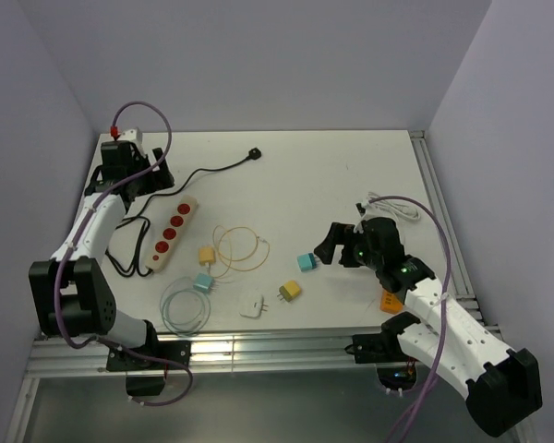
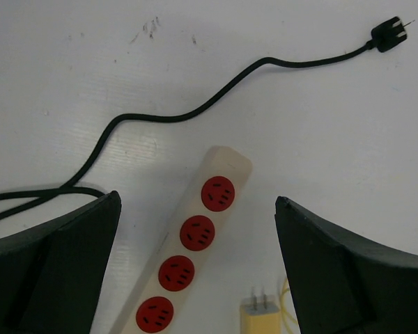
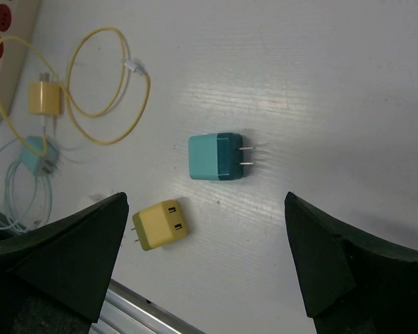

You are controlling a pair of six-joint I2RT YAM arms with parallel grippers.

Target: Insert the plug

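A beige power strip with red sockets lies at the left; it also shows in the left wrist view. My left gripper is open and empty above the strip's far end. A teal plug lies on its side, prongs to the right, in the right wrist view. My right gripper is open and empty above it. A yellow plug lies next to the teal one.
A black cord with its plug runs from the strip toward the back. A yellow charger with a yellow cable, a light blue charger with a coiled cable and a white adapter lie toward the front edge, left of centre. A white cable is at right.
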